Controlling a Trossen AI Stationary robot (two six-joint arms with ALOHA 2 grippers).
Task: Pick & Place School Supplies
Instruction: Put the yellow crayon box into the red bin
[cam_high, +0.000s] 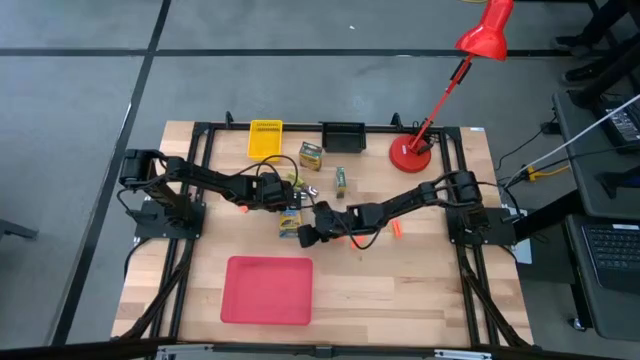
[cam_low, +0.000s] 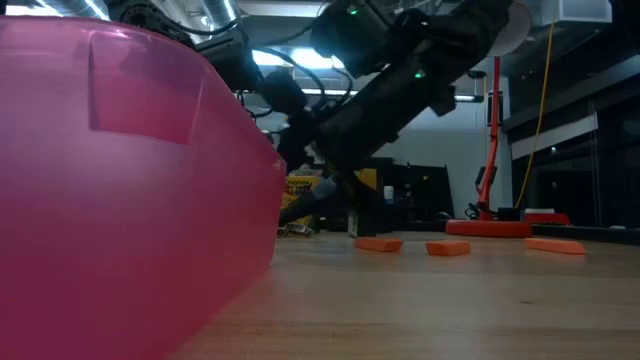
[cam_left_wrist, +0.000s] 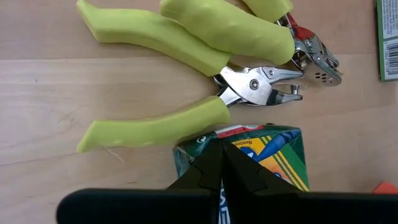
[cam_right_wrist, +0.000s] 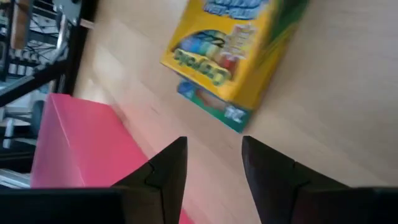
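A green-and-yellow crayon box (cam_high: 290, 222) lies flat on the table between my two grippers. My left gripper (cam_left_wrist: 221, 163) is shut, its tips over that box's end (cam_left_wrist: 261, 152), beside two yellow-green hole punches with metal tips (cam_left_wrist: 255, 84). My right gripper (cam_right_wrist: 214, 158) is open and hovers just short of the same crayon box (cam_right_wrist: 236, 56), touching nothing. Two more crayon boxes (cam_high: 310, 155) (cam_high: 341, 180) lie farther back. Orange pieces (cam_low: 378, 243) (cam_low: 447, 248) (cam_high: 396, 228) lie loose on the wood. My left gripper's shut fingertips (cam_left_wrist: 211, 165) stand over the crayon box's end edge (cam_left_wrist: 233, 132), coming from above. I cannot tell whether they touch the box. The box lies flat on the table.
A red flat tray (cam_high: 267, 290) sits near the table's near edge, its wall (cam_low: 120, 190) filling the low view's left. A yellow basket (cam_high: 265, 138) and a black bin (cam_high: 343, 135) stand at the far edge. A red desk lamp's base (cam_high: 410, 155) is far right.
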